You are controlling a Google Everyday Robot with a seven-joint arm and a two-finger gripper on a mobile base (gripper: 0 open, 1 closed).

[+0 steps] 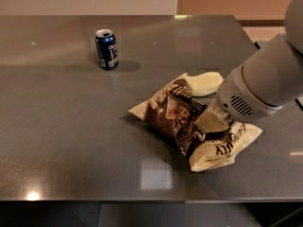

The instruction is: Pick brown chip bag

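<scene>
Grey table (71,126), seen from the near side. Brown chip bag (165,117) lies right of centre and toward the near edge, with its dark middle bunched into a ridge and its cream end with lettering pointing near-right. The gripper (198,112) is down on the bag's middle, coming in from the right on a thick white arm (265,84). One tan finger presses at the near side. The jaws look drawn in tight with a fold of the bag pinched between them, nothing else in their hold. The bag's held part is off the table, so it is already being lifted. A pale yellow block (206,83) sits just beyond the bag on the far side, touching or nearly touching its edge. A blue can (106,48) stands upright far-left, well apart. Step in hand, by my reading: grasp made, lift under way. The rest of the lift calls for a straight, slow rise with the pinch held firm. The crinkly film may slip, and the bag's far edge could drag the block.
</scene>
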